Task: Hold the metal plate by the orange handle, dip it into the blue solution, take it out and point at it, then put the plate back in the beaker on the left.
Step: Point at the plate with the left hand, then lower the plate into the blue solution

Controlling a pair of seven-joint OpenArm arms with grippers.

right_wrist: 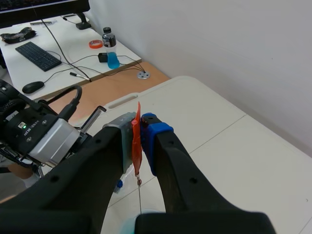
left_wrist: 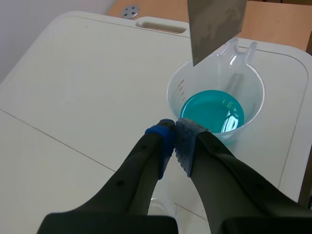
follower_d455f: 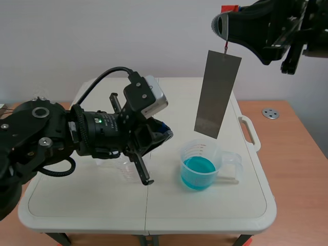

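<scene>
Our left gripper is closest to us. Its two fingers are pressed together with nothing between them, and they aim at the flat grey metal plate. Our right gripper is high up and squeezes the thin orange handle. The plate hangs under it on a thin wire, in the air just above the clear plastic cup of blue liquid, not touching it.

We think a few things could go wrong. The plate hangs loose, so a quick move could make it swing and knock the cup. Then the blue liquid would spill on the white plastic table. The small clear beaker on the left sits under our left arm, so the plate could bump that arm on its way there.

The plate's long side runs almost straight up and down. It leans a little: its bottom edge points down at the cup and a bit toward our left arm.
</scene>
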